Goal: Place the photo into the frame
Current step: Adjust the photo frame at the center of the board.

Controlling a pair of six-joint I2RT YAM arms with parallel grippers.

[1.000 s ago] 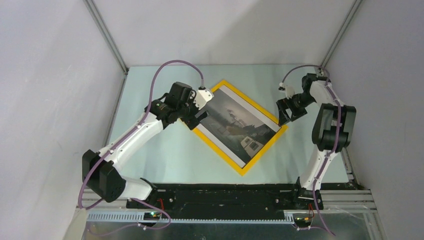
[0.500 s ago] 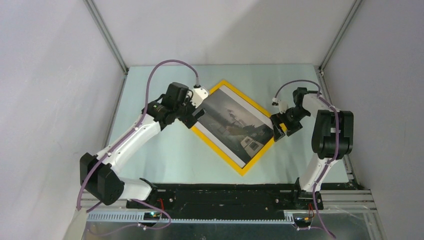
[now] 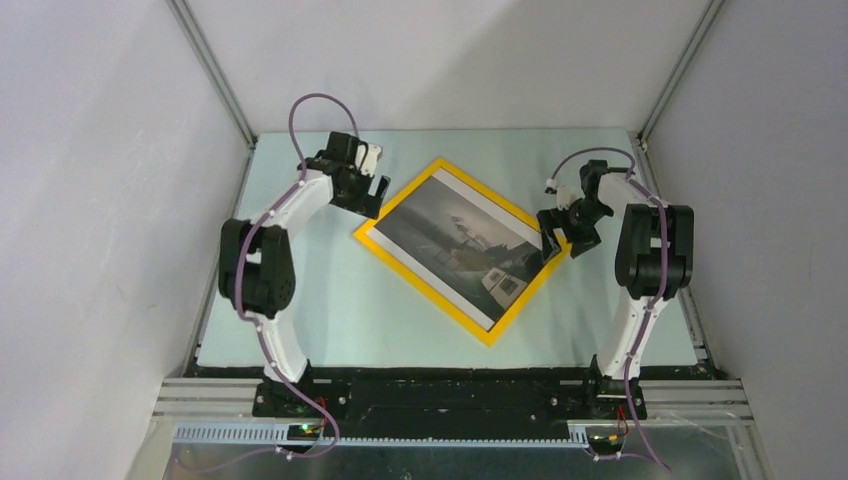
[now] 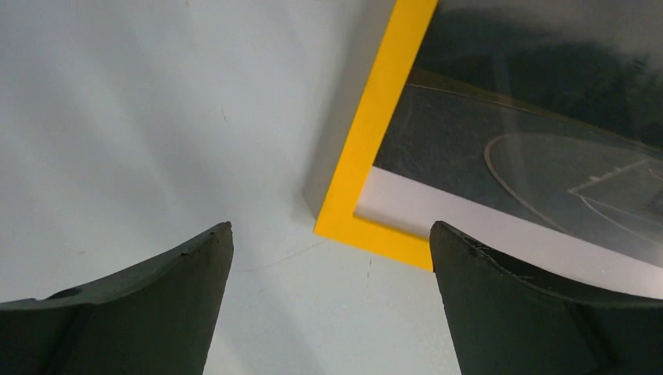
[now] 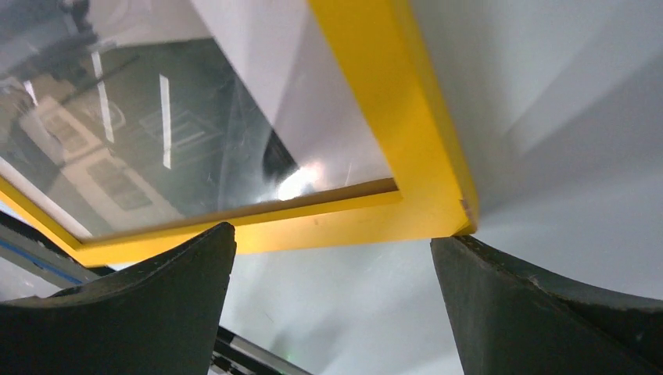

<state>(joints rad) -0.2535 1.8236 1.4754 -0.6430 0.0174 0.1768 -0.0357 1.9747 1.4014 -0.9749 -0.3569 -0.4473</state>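
Note:
The frame (image 3: pixel 422 290), yellow-edged, lies as a diamond in the middle of the table with the dark misty photo (image 3: pixel 460 245) inside its borders. My left gripper (image 3: pixel 365 193) hovers open just beyond the frame's left corner. In the left wrist view that corner of the frame (image 4: pixel 366 148) and the photo's (image 4: pixel 508 133) white border lie just ahead of the left gripper (image 4: pixel 330 228). My right gripper (image 3: pixel 553 235) stands open at the frame's right corner. In the right wrist view the frame (image 5: pixel 391 117) and photo (image 5: pixel 156 141) fill the top, the corner almost touching the right gripper's (image 5: pixel 332 234) right fingertip (image 5: pixel 469 254).
The pale table (image 3: pixel 330 310) is boxed in by grey walls on the left, back and right. A black rail (image 3: pixel 450 385) with both arm bases runs along the near edge.
My left arm has come down and moved toward the back wall, uncovering the frame's left corner. My right gripper has come down and leftward to the frame's right corner. Both stayed open.

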